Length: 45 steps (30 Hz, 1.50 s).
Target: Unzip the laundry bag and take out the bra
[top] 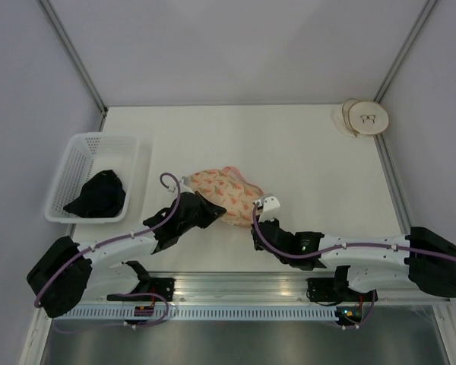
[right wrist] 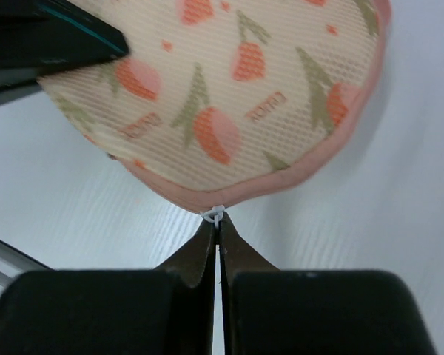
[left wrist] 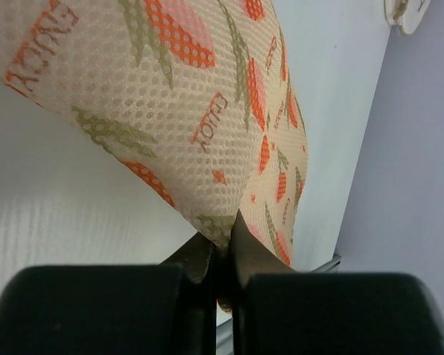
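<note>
The white table (top: 311, 160) is taking up most of the overhead view, with the left arm (top: 114, 247) and the right arm (top: 365, 251) both reaching in from the near edge toward its middle. A white lattice basket (top: 64, 171) is sitting at the table's left side, well apart from the arms' tips, and a black garment (top: 99, 196) is lying bunched inside it. The laundry bag (top: 224, 192) is resting near the centre of the table, between the two arms, its peach mesh printed with orange-pink fruit and edged in pink trim; what it is holding cannot be seen through the fabric. A round white object (top: 365, 118) is lying at the far right corner. The left gripper (left wrist: 220, 248) is meeting the bag at the middle of its near edge, its fingers pressed together and pinching the mesh. The right gripper (right wrist: 217, 225) is sitting at the bag's near right rim, its fingers closed tight against each other and nipping the small white zip loop (right wrist: 213, 216) that is hanging from the pink trim.
</note>
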Each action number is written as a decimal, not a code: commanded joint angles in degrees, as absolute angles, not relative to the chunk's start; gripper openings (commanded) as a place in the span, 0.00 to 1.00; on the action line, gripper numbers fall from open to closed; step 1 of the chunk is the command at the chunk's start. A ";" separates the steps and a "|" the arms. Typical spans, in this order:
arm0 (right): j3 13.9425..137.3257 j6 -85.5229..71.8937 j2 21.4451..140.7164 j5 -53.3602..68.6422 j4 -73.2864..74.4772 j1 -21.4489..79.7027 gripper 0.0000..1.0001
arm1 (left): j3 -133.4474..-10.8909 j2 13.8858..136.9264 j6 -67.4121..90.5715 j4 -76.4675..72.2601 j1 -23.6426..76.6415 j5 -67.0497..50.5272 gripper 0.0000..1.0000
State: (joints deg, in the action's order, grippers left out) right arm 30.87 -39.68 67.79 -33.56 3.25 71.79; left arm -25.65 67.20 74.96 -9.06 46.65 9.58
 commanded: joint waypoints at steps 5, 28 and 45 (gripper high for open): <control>32.60 -42.97 66.53 -38.58 17.74 71.63 0.00 | -19.60 58.81 56.37 -18.53 37.54 -2.59 0.02; 37.70 -45.35 68.55 -39.99 22.42 71.37 0.00 | -47.47 94.32 35.48 -8.52 34.28 -14.87 0.55; 36.30 -35.16 75.41 -17.76 -2.46 69.79 0.01 | -22.41 64.51 70.30 -9.84 42.70 -6.85 0.99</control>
